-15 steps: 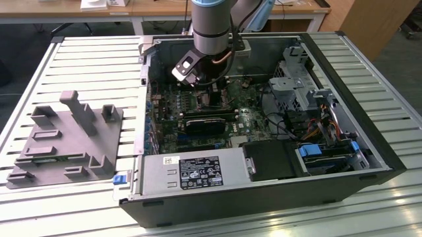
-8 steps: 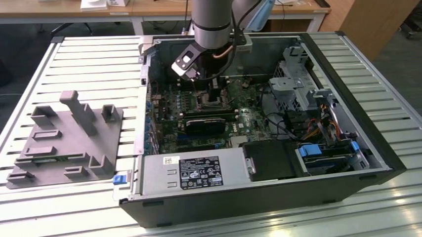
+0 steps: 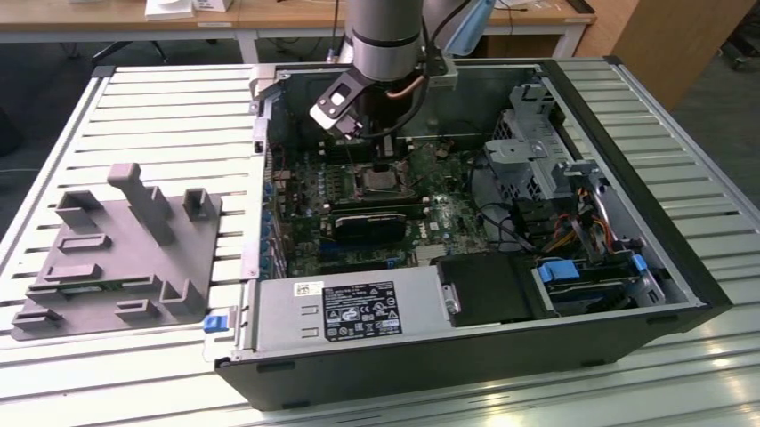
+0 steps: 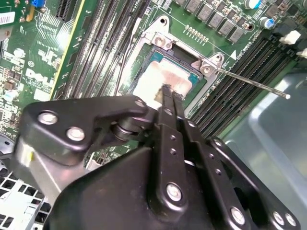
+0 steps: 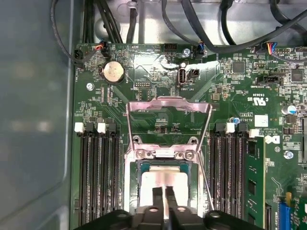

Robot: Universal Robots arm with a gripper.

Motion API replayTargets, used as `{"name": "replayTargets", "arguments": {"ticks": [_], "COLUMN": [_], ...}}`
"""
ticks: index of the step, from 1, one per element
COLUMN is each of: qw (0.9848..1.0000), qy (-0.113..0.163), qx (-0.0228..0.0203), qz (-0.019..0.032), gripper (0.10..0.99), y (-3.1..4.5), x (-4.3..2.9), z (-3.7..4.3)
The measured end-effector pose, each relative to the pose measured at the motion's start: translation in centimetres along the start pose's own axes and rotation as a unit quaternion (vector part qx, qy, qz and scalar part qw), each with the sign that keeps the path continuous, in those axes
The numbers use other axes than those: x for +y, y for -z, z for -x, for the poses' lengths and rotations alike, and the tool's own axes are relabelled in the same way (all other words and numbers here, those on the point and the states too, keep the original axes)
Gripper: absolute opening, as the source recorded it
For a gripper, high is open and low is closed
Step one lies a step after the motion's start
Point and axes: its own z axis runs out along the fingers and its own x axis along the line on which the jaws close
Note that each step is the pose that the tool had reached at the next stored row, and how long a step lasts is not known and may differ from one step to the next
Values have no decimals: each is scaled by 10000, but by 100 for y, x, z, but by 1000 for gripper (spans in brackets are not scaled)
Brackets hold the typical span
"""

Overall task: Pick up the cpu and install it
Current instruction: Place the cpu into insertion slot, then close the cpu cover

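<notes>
Cpu [image 5: 163, 177] lies flat in the socket [image 5: 165, 153], load plate [image 5: 168, 100] flipped up for access. My claw [image 5: 163, 189] hangs clenched, empty, above it.

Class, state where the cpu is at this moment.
In both wrist views the cpu lies in the open motherboard socket, between the memory slots, directly beneath the gripper.
</notes>
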Motion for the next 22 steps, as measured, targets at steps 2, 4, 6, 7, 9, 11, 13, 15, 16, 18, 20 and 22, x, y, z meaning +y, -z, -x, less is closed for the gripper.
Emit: {"name": "replayTargets", "arguments": {"ticks": [2,4,6,7,9,11,13,15,16,18,20,22], "qw": [10000,10000,10000,10000,10000,10000,10000,10000,10000,10000,10000,10000], "qy": [-1,0,0,0,0,0,0,0,0,0,0,0], "qx": [0,0,0,0,0,0,0,-1,0,0,-1,0], "qz": [-1,-2,-2,-2,-3,-3,-4,-4,-3,-3,-4,-4], "gripper": [125,106,106,106,106,106,106,106,106,106,106,106], "y": [13,31,41,47,56,60,75,112,136,192,241,274], "x": [0,1,1,2,2,2,2,3,4,6,7,8], "z": [0,0,-1,-1,-1,-1,-1,-2,-2,-3,-4,-4]}}
